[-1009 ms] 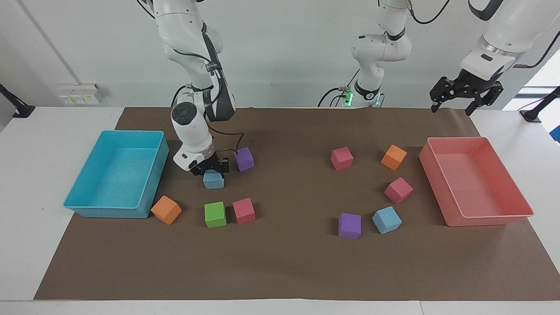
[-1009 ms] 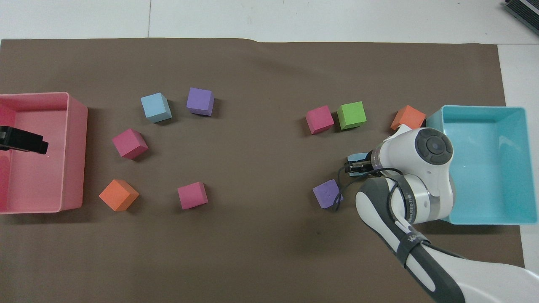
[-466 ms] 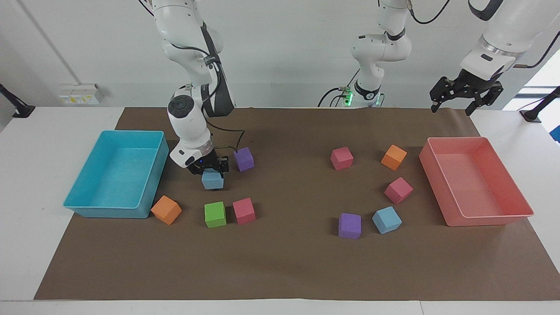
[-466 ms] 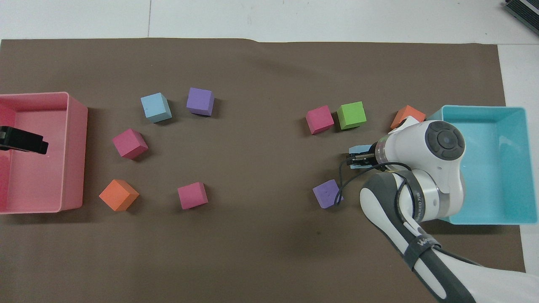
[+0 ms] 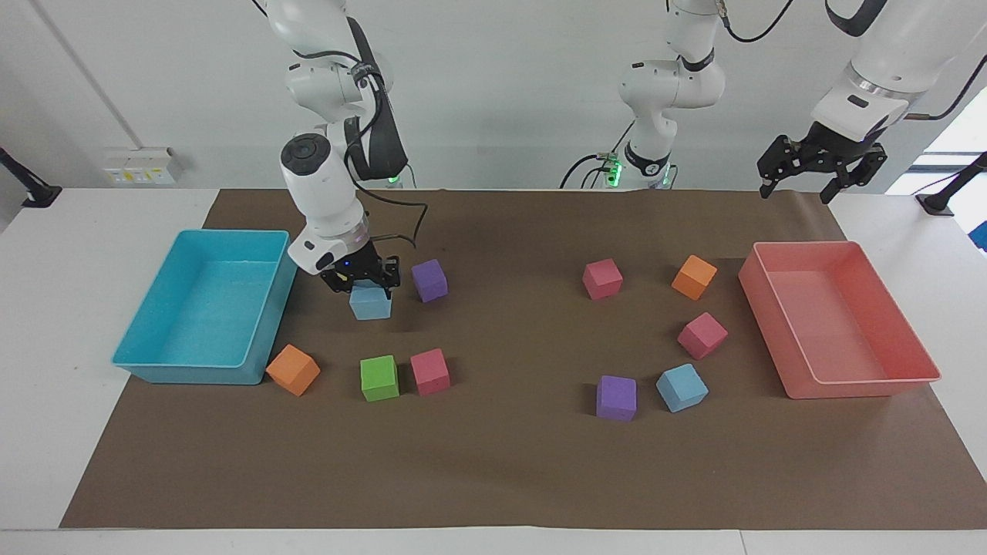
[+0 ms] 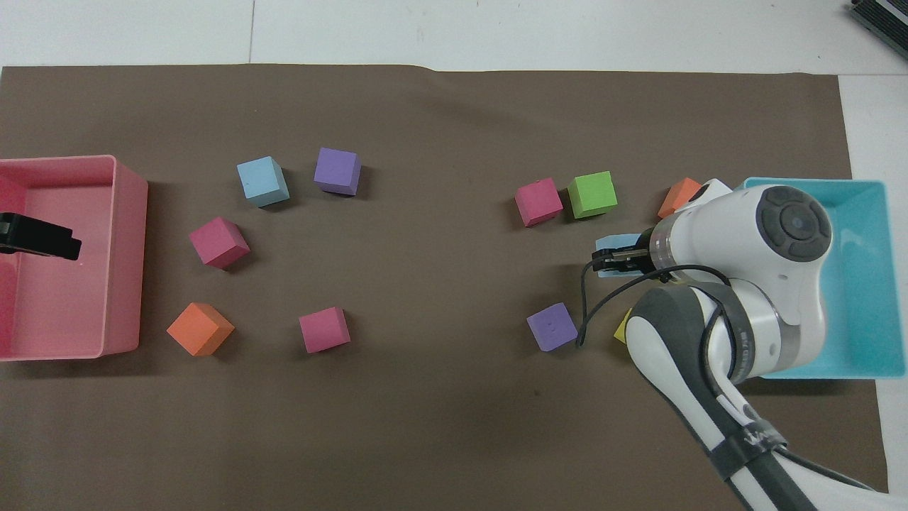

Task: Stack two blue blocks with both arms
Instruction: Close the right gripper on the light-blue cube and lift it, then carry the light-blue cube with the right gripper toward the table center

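Facing view shows the right gripper with fingers clamped on a blue block, while the left gripper waits with fingers apart over the desk.

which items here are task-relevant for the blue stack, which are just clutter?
Job:
- blue block gripped by the right hand
- second blue block on the mat
- left hand, waiting above the pink tray

Lying about:
- turquoise tray
- purple, pink, orange and green blocks
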`<state>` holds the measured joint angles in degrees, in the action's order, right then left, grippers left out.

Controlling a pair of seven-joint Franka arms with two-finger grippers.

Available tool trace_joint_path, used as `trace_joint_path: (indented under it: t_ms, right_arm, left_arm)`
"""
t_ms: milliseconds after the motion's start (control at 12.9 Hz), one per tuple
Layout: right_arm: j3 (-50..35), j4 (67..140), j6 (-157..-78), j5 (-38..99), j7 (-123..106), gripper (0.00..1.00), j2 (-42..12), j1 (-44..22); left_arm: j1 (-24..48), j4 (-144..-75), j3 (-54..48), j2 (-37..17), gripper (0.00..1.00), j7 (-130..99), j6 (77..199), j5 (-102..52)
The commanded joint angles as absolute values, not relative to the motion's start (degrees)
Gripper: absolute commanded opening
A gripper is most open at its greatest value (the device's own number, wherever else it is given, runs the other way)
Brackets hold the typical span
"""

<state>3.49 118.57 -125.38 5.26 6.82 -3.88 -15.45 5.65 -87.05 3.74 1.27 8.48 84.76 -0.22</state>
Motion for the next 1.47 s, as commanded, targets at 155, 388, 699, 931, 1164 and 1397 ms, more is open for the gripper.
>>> trace_joint_path:
  t_ms: [155, 388, 699, 931, 1164, 1397]
  right_arm:
    - [3.16, 109.19, -117.54, -0.53, 17.48, 0.00, -6.58, -21.09]
    - [3.25, 99.87, -111.63, 0.00, 22.38, 0.00, -11.40, -24.68]
    - [3.16, 92.12, -108.72, 1.58, 31.08, 0.00, -17.48, -29.08]
    - [3.16, 89.31, -109.68, 1.32, 37.33, 0.00, -22.13, -32.77]
    - [1.59, 85.61, -110.39, 2.71, 38.94, 0.00, -26.19, -34.01]
    - [0.71, 87.36, -115.04, 3.08, 36.31, 0.00, -28.12, -35.07]
  left_arm:
    - [5.54, -87.28, 3.78, 2.02, 1.00, 8.79, 83.94, 0.09]
    - [5.54, -87.28, 3.78, 2.02, 1.00, 8.79, 83.94, 0.09]
    - [5.54, -87.28, 3.78, 2.02, 1.00, 8.79, 83.94, 0.09]
    - [5.54, -87.28, 3.78, 2.02, 1.00, 8.79, 83.94, 0.09]
    - [5.54, -87.28, 3.78, 2.02, 1.00, 8.79, 83.94, 0.09]
    - [5.54, -87.28, 3.78, 2.02, 1.00, 8.79, 83.94, 0.09]
